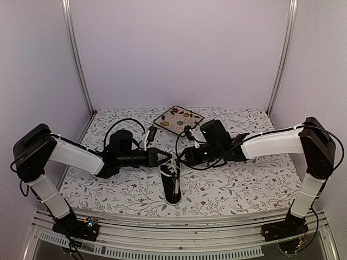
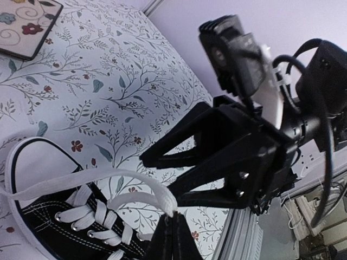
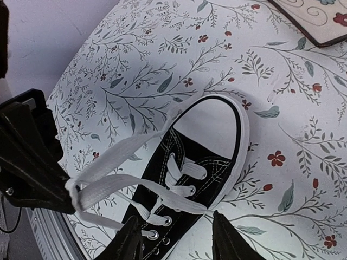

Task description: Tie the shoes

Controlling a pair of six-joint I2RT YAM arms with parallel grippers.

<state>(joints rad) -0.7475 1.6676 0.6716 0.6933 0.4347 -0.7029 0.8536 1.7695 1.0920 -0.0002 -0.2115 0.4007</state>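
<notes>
Right wrist | sneaker (image 3: 200, 157) between parted fingers of right hand (image 3: 176, 218) | left hand (image 3: 65, 199) pinching lace (image 3: 124, 180)

Both wrist views' edges cut off the sneaker (image 3: 190, 168) and the plate (image 3: 320, 16).

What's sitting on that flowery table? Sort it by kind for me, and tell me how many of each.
Robot arms: 2, the left arm and the right arm
Sneakers: 1, a black sneaker with white laces
Plates: 1, a square floral plate
Total: 4
</notes>
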